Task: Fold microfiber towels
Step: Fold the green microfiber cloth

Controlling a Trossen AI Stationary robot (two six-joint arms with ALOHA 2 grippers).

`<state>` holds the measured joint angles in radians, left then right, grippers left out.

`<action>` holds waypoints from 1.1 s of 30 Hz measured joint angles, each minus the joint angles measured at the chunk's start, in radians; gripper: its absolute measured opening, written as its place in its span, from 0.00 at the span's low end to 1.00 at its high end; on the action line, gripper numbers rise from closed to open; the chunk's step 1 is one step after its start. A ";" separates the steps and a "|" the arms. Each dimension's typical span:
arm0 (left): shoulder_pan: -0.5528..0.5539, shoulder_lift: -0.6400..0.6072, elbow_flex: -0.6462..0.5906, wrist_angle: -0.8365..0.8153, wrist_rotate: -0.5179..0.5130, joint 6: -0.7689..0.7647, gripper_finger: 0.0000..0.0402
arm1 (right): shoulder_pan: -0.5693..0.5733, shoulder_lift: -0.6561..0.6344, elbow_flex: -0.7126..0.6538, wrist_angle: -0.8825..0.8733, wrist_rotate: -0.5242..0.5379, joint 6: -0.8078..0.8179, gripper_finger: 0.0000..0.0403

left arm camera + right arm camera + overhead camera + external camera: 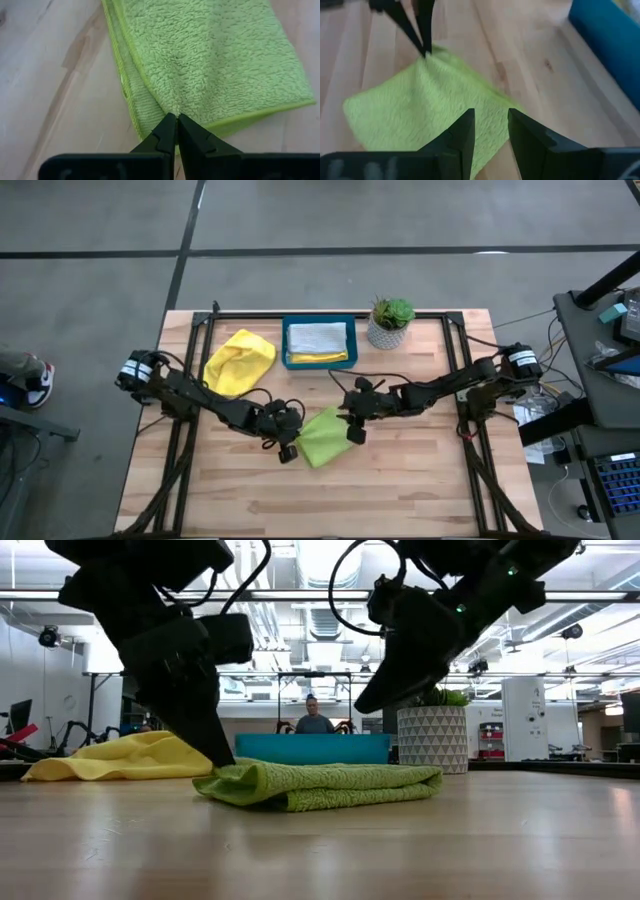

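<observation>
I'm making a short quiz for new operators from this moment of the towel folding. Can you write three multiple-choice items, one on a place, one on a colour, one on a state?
1. Where does the yellow towel lie?
A. Inside the teal tray
B. On the table left of the teal tray
C. Under the potted plant

2. What colour is the towel between the two grippers?
A. Lime green
B. Grey
C. Light blue

3. How is the left gripper?
A. Wide open above the table
B. Shut on the lime green towel
C. Holding the potted plant

Answers:
1 B, the high view shows it crumpled on the wood beside the tray.
2 A, every view shows it lime green.
3 B, the left wrist view shows its fingers pinched together on the towel's edge, while the right gripper stands open above it.
</observation>
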<state>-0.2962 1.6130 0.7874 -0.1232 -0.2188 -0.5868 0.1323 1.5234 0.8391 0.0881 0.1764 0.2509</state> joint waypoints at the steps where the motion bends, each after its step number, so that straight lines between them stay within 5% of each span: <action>1: 0.001 0.004 -0.001 0.000 0.000 -0.010 0.00 | -0.005 0.000 0.000 0.012 0.000 0.001 0.27; 10: 0.002 0.021 -0.004 -0.049 -0.002 -0.089 0.02 | -0.047 0.043 0.001 0.080 0.000 -0.008 0.34; 23: 0.003 0.006 -0.001 -0.052 0.002 -0.081 0.29 | -0.058 0.130 0.001 0.136 0.000 0.062 0.44; 30: 0.003 -0.074 0.005 -0.128 0.036 -0.081 0.32 | -0.071 0.144 0.001 0.171 -0.008 -0.032 0.44; 33: -0.011 -0.119 0.024 -0.131 0.048 -0.087 0.32 | -0.066 0.106 0.001 0.158 -0.090 -0.151 0.43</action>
<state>-0.3068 1.4944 0.8111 -0.2542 -0.1712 -0.6743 0.0665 1.6292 0.8402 0.2458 0.0860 0.0997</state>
